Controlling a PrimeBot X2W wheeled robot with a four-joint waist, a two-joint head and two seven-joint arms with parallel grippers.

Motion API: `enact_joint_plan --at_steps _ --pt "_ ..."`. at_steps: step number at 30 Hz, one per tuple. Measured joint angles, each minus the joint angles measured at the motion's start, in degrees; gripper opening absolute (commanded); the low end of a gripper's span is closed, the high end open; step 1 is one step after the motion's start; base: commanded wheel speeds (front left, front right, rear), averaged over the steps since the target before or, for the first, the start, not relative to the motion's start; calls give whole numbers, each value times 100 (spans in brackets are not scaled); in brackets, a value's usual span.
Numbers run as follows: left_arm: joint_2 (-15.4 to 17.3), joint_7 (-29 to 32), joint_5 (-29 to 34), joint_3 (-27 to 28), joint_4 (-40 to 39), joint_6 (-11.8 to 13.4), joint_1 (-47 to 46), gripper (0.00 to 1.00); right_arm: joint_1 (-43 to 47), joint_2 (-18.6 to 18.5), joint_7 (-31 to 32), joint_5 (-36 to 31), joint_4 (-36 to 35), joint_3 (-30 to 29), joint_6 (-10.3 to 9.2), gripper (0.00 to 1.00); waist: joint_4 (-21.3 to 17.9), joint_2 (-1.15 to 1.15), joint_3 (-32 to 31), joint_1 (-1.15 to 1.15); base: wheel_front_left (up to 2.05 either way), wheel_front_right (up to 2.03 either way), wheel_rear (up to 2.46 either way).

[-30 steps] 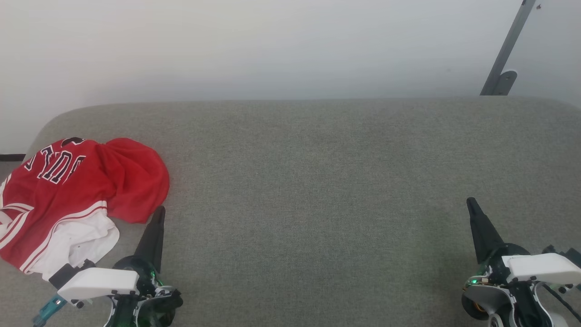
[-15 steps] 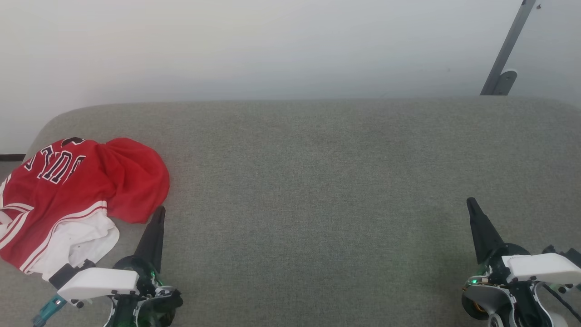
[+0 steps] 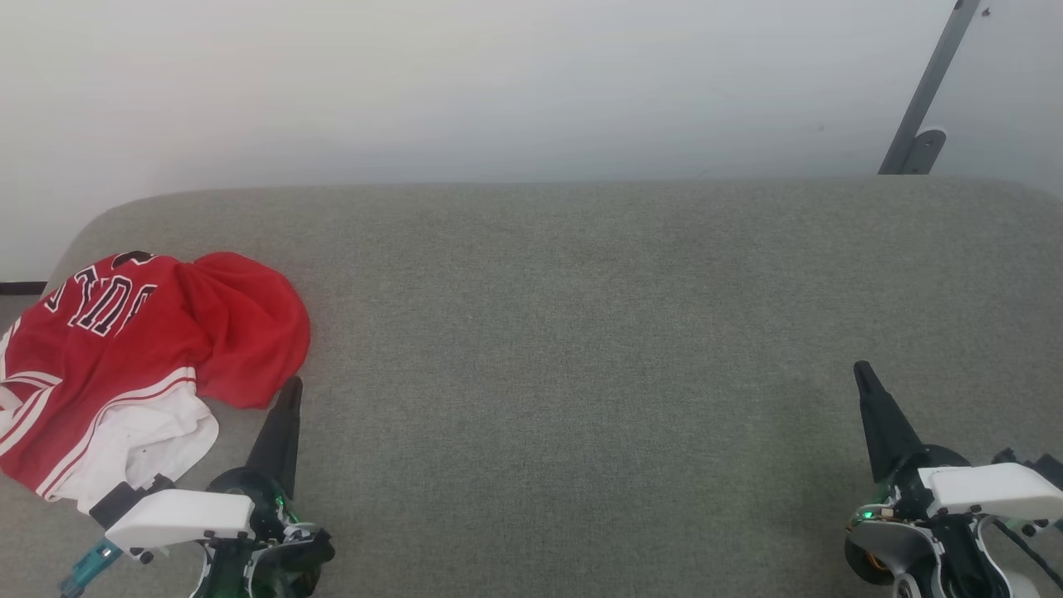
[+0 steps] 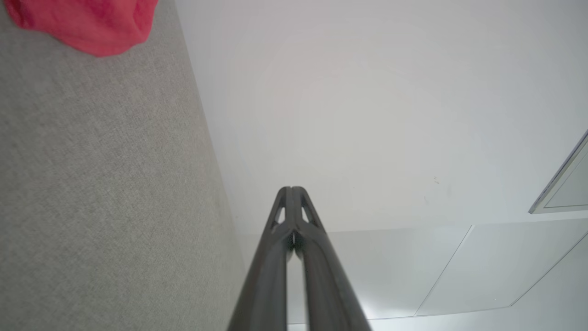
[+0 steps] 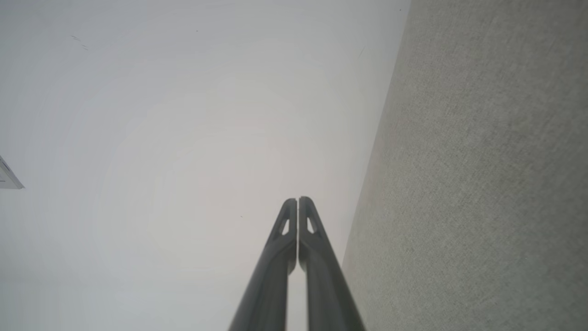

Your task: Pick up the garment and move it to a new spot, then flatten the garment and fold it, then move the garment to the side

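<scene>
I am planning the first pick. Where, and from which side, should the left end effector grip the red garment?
Pinch the garment at its bunched red fold nearest the shut left end effector. Come from above, on its right side: that fold looks raised.

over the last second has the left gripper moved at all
No. The left gripper sits at the same spot beside the garment, which lies crumpled on the grey cushion.

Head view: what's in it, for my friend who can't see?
A crumpled red garment with a white sleeve lies at the left of a grey fabric surface. The left gripper and right gripper are shut and empty at the bottom.
</scene>
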Motion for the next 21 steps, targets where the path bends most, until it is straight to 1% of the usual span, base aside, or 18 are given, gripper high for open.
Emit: enact_joint_plan --at_steps 13,14,21 --pt "0 0 0 0 0 0 0 0 0 0 -1 0 0 -1 0 0 0 0 0 0 0 0 0" --pt "0 0 0 0 5 0 1 100 1 0 0 0 4 0 0 100 0 0 0 0 0 0 0" --pt "-29 -44 12 -30 281 16 257 100 271 32 -10 -1 285 22 -1 100 1 0 0 0 0 0 0"
